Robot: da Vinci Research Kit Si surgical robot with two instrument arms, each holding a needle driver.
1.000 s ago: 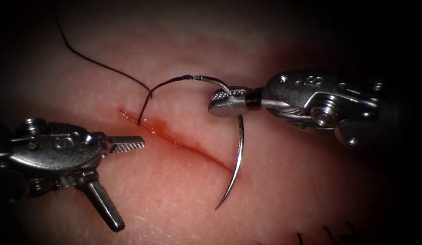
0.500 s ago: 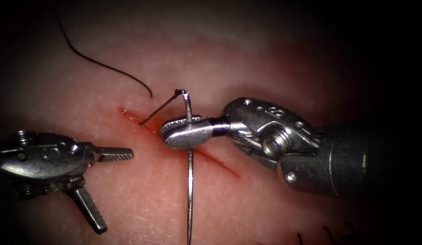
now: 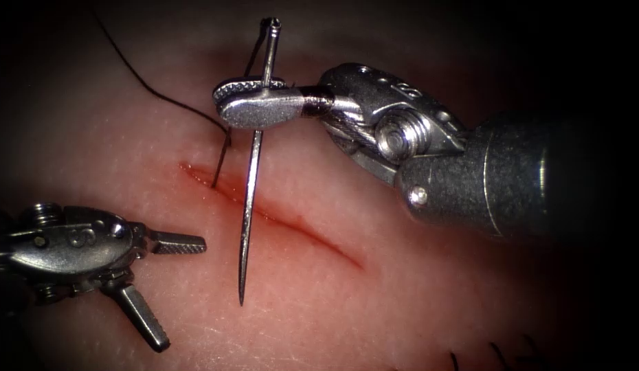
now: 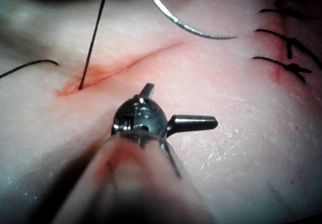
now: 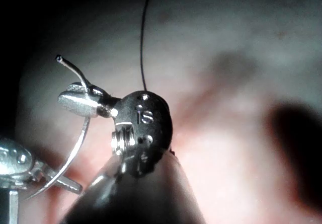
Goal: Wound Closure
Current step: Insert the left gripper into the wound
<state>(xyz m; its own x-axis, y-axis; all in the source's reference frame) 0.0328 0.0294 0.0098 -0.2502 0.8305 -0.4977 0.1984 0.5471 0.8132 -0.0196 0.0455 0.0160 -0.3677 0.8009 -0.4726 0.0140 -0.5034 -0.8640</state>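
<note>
R tool [image 3: 249, 108] clamped on needle [image 3: 249, 206] nr swaged end, free above cut [image 3: 292, 227], L tool [image 3: 170, 285] jaws apart, empty

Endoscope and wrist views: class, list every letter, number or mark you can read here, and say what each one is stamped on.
"S" stamped on the metal body of the left tool, whose jaws are open and hold nothing.
"S" with a short stroke beside it, stamped on the metal body of the right tool, whose jaws are shut on the needle near its thread end; seen also in the right wrist view.
No other text; the tissue bears none.
</note>
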